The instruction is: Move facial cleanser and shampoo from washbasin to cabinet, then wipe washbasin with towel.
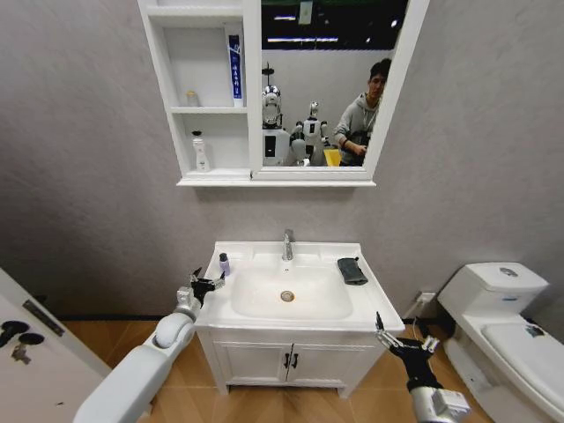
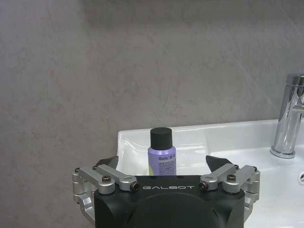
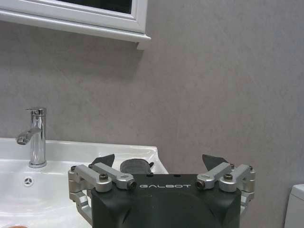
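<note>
The white washbasin (image 1: 256,308) stands in front of me, with a chrome tap (image 1: 287,245). A small lilac bottle (image 1: 225,263) with a black cap stands on its back left corner; I cannot tell whether it is the shampoo or the facial cleanser. My left gripper (image 1: 210,280) hovers open just in front of this bottle (image 2: 161,142), its fingers (image 2: 110,162) apart on either side and not touching it. The dark towel (image 1: 352,270) lies folded on the basin's right rim. My right gripper (image 1: 404,335) is open at the basin's front right corner, pointing towards the towel (image 3: 135,165). The cabinet (image 1: 167,79) hangs above.
The cabinet shelves hold a blue-and-white tube (image 1: 235,66), a small jar (image 1: 191,99) and a white bottle (image 1: 201,152). A mirror (image 1: 326,79) adjoins the cabinet. A white toilet (image 1: 502,326) stands to the right, the two-door vanity (image 1: 286,359) below, and a white door (image 1: 26,339) at the lower left.
</note>
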